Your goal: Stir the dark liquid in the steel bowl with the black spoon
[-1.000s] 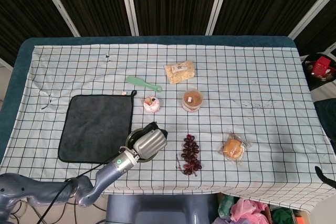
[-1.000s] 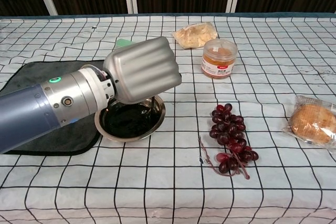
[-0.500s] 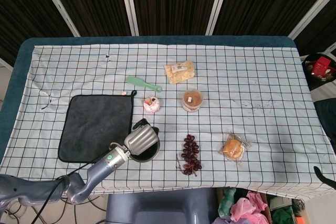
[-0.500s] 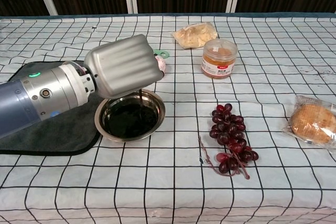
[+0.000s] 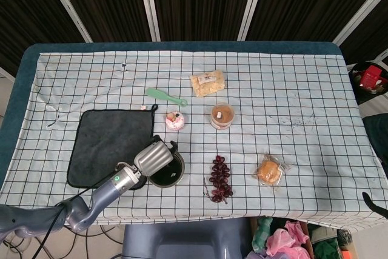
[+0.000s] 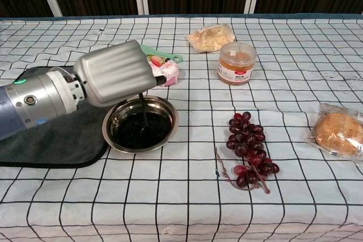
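Stirring is over: my left hand (image 6: 113,73) is opening to release the spoon (image 6: 144,111), whose dark stem drops from under the knuckles into the liquid (image 6: 139,128) in the bowl (image 6: 168,134). I can't see the fingers themselves from the chest view, only the back of the hand, so the release is a judgement. The spoon's tip is in the liquid near the bowl's middle. The bowl sits on the cloth (image 6: 187,196) just right of the dark mat (image 6: 51,151), touching or overlapping its edge.

Progress: spoon picked up and in the liquid, and the stir is done. How many turns are done I cannot tell. Left to do, I judge: leave the spoon in the bowl, draw the hand away.

Against the earlier frames: a second ago the hand hung over the bowl's right side and hid much of it; it has since swung left and back toward the mat, and the stem has gone with it from the right rim toward centre. The bowl has not shifted. Grapes (image 6: 248,154), jar (image 6: 237,62) and bun (image 6: 338,134) are unchanged.

Right hand: only a dark sliver (image 5: 376,204) at the head view's lower right edge; state unknown.
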